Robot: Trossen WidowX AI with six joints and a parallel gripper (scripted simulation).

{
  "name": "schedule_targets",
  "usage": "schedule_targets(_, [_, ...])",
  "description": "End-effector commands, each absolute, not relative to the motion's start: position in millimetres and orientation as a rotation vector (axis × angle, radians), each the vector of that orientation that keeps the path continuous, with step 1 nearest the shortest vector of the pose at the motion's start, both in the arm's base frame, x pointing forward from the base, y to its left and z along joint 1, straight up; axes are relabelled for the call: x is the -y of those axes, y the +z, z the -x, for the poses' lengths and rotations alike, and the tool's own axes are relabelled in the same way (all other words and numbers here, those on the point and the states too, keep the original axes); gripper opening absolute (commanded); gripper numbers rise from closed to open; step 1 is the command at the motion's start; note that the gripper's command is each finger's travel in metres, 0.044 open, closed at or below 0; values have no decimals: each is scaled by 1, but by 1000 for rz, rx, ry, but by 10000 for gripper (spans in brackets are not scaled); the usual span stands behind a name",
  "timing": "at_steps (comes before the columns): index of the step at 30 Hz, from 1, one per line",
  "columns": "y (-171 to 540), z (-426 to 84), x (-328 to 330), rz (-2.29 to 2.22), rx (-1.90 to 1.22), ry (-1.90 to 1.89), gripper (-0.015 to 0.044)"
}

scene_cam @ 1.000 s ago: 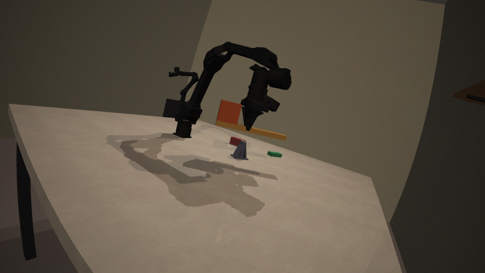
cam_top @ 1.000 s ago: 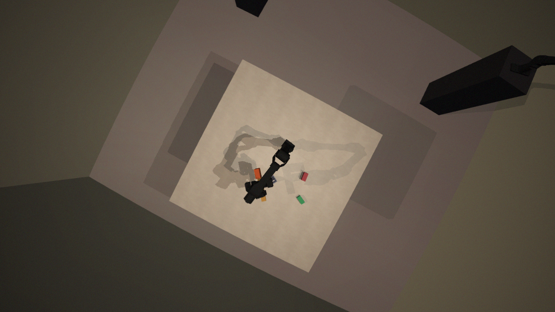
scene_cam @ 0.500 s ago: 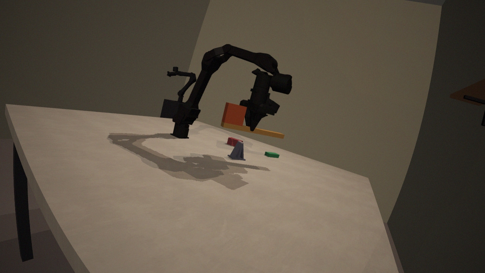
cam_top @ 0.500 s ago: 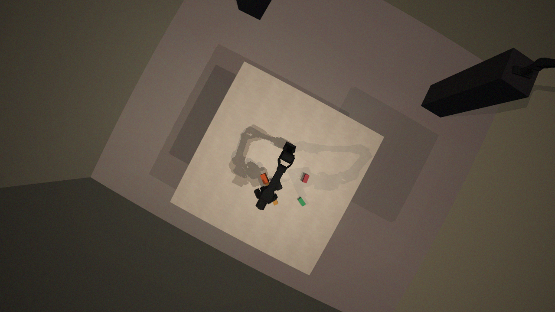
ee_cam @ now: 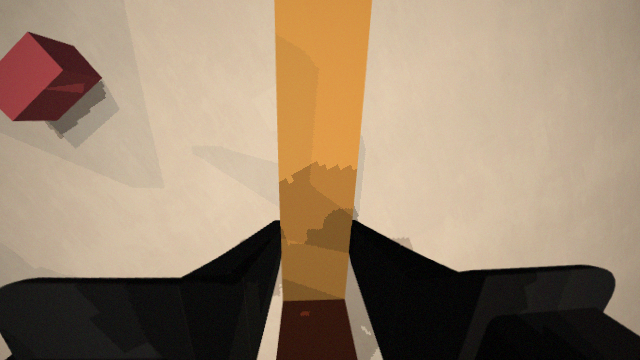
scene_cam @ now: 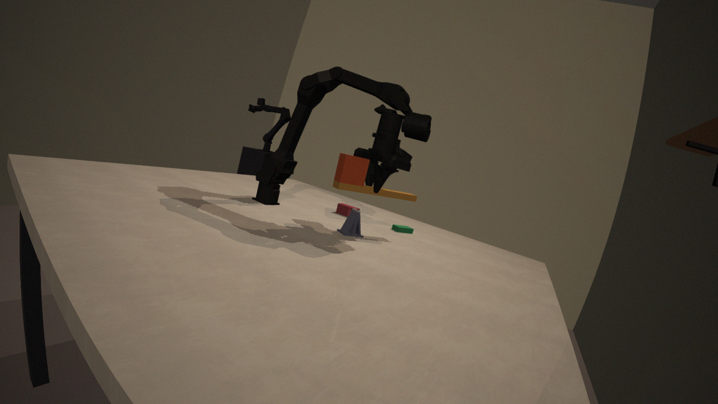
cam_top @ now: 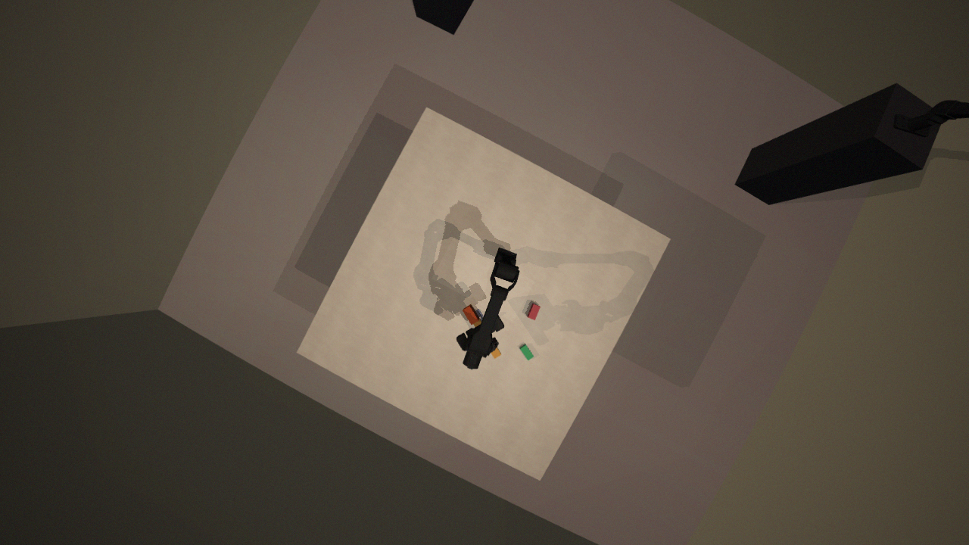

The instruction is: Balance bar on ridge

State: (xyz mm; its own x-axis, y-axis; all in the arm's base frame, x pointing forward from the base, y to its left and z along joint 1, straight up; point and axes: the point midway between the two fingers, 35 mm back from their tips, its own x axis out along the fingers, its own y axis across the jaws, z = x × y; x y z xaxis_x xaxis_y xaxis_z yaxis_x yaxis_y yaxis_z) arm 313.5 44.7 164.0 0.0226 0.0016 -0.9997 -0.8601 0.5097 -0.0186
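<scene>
The orange-yellow bar is in the air, off the table, with an orange-red block on one end. My gripper is shut on the bar beside that block, one finger on each side. The grey-blue ridge stands on the table below the bar in the exterior view, with a clear gap between them. From above only a sliver of the ridge shows beside the block and arm. It is not visible in the wrist view.
A red block stands on the table near the ridge, partly behind it in the exterior view. A flat green block lies farther along, to the right of the ridge in that view.
</scene>
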Motion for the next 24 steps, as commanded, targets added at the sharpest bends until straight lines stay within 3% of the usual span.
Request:
schedule_targets(1, [163,-312,-47,820,-1385,802,0])
schedule_targets(24, [125,-311,-48,821,-1384,803,0])
